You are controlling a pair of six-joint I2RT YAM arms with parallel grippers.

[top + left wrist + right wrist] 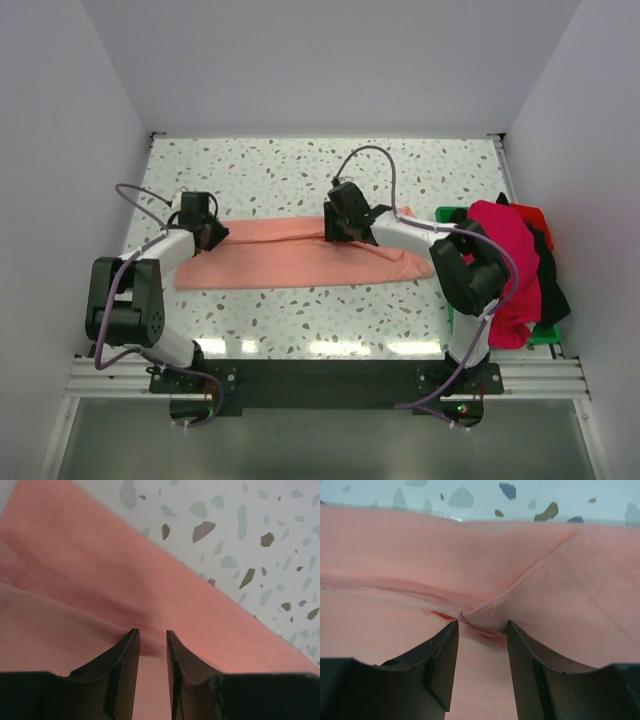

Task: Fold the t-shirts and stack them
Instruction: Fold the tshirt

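Carefully, I am hovering my left pincer (152,634) narrow, right pincer (482,625) wider; a tiny pinch could drop the pink shirt (290,262).

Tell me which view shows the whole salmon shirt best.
Top external: the salmon shirt shows end to end, a long band across the table. Both wrist views catch only close-up patches with folds.

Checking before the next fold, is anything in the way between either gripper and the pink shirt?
Nothing visible. The left gripper and right gripper both sit right over the pink shirt, with only its own cloth below them. The other shirts lie piled off to the right.
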